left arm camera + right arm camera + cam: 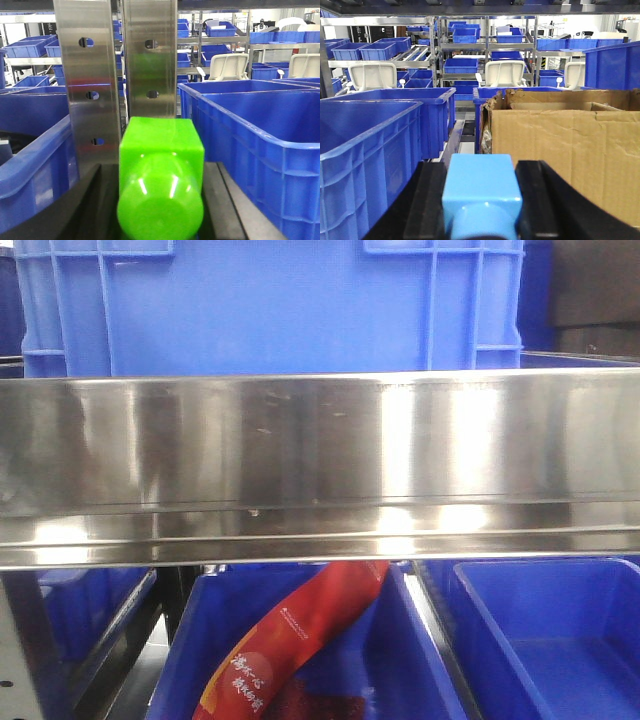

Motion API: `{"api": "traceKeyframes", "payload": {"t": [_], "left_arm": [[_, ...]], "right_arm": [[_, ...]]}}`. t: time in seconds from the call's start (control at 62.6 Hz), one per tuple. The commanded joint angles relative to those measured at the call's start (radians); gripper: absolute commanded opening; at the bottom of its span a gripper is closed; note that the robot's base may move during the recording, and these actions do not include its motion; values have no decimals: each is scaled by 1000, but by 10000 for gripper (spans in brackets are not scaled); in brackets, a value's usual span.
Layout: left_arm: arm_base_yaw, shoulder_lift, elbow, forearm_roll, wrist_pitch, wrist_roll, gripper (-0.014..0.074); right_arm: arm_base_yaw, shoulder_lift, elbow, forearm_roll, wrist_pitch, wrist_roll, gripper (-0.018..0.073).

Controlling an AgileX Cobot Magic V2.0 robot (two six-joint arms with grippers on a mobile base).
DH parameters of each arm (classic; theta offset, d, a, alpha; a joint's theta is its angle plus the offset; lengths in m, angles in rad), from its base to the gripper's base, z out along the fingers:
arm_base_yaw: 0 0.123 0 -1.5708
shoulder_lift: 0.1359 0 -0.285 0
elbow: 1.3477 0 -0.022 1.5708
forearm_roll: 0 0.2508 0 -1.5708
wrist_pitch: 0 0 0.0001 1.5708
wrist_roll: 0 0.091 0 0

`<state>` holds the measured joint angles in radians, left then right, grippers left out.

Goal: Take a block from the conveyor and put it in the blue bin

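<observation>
1. Right up close to my left wrist camera, a green block (162, 145) is filling the view, with its round end pointing at the lens.
2. My left gripper (158, 172) is squeezing this green block. Its dark fingers (75, 210) are pressing on both sides, closed as far as the block lets them.
3. My right gripper (482, 172) is squeezing a light blue block (480, 197) the same way, with black fingers (432, 200) hugging it on both sides.
4. I am not seeing the conveyor in any view, so I am guessing both blocks are already up off it. The grabbing part is looking done.
5. A blue bin (260, 137) is standing just to the right of the green block. Another blue bin (375, 125) is standing left of the light blue block, and a cardboard box (560, 145) is standing on its right.
6. Neither block is lying in a bin yet. I am thinking that moving over a bin and letting go is what is left.
7. My front camera is mostly showing a shiny steel rail (320, 450) and a red packet (300, 640) lying in a lower bin (400, 660). It is not showing my grippers.
</observation>
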<state>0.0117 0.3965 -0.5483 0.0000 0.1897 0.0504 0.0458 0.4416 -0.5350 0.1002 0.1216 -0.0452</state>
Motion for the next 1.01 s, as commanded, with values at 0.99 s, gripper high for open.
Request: {"api": "traceKeyframes", "payload": {"t": [0.99], "left_arm": [[-314,474,-458,-18,22,-2,-111]], "right_arm": [[236,466,-377,-7,-6,0,-162]]}}
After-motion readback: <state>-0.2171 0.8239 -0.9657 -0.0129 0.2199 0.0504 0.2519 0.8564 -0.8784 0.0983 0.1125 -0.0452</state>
